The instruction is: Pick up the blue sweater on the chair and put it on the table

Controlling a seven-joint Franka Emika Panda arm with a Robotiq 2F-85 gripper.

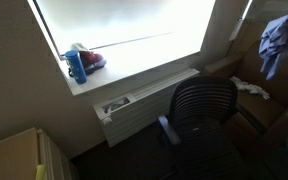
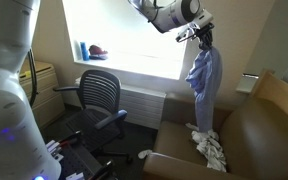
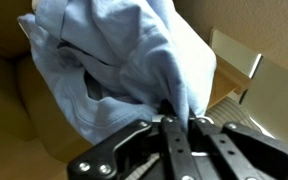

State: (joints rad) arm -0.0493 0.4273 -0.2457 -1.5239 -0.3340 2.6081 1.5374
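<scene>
Exterior view from above: the blue sweater (image 1: 276, 40) hangs limp at the upper right edge, well apart from the chair (image 1: 199, 108) and over the brown armchair (image 1: 280, 105). The gripper holding it is too dark to make out here. A white crumpled cloth (image 1: 252, 90) lies on the armchair seat just below the sweater. The chair stands in front of the radiator (image 1: 134, 105) under the bright window. A blue bottle (image 1: 76, 67) and a red item (image 1: 94, 60) sit side by side on the sill. A pale cabinet (image 1: 14, 155) fills the lower left corner. Exterior view from the side: the arm (image 2: 164, 14) reaches in from the top, with the gripper (image 2: 198, 40) pointing down and its jaws closed on the top of the sweater (image 2: 204, 85). The sweater drops in one long fold above the armchair seat (image 2: 259, 125). Its lower end comes down close to the white crumpled cloth (image 2: 210, 150), and whether they touch cannot be told. The chair (image 2: 99, 92) stands off to the side near the window, with the blue bottle (image 2: 81, 50) on the sill behind it. Wrist view: the gripper (image 3: 181, 120) enters from the bottom with its dark fingers (image 3: 169, 135) drawn narrow, pinching a bunch of the sweater (image 3: 124, 60). The sweater fills most of the picture in soft pale blue-grey folds.
</scene>
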